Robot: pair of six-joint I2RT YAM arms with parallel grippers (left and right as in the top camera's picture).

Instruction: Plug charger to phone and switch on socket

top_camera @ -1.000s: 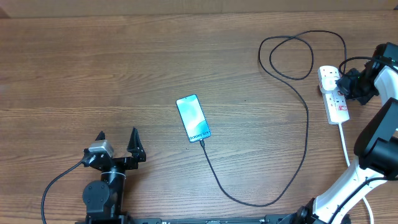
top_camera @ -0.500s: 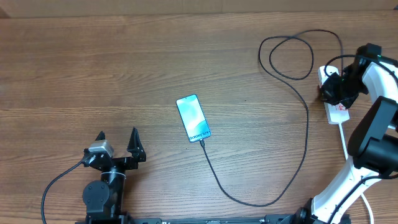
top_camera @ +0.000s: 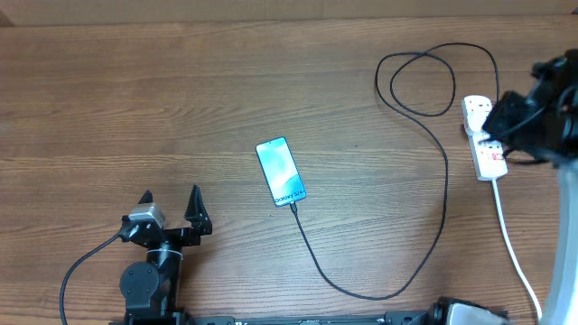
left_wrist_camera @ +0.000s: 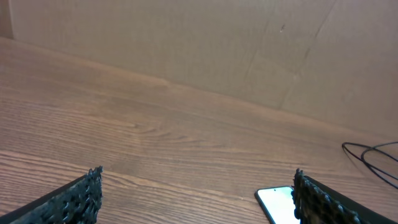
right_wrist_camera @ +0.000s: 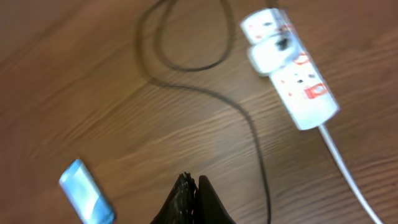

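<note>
At the far right of the table (top_camera: 108, 81), the right gripper (right_wrist_camera: 191, 185) is hanging above the socket (top_camera: 490, 155) with its two fingers pinched tight together and nothing between them; its wrist view is blurred, but it seems to be sitting well clear of the strip; the left gripper (top_camera: 171, 209) is resting near the front-left edge with its fingers spread wide and empty; the phone (top_camera: 281, 171) is lying face up near the middle of the table, well apart from both arms; the charger (top_camera: 446, 181) is running from the phone's near end, where its small tip appears to be seated, out through a long curve and a loop to the socket, where a plug is sitting in one of the outlets; so the plugging-in is looking done, and the step in hand is, by my judgement, the right arm's drawing back up from the socket; whether the red-marked switch beside that plug is already pressed is too small to tell; the next move is calling for the right arm to be opening its fingers and pulling back from the socket, avoiding the plug body and the white cord (top_camera: 510, 244), since the light strip is likely to be sliding if pushed sideways.
</note>
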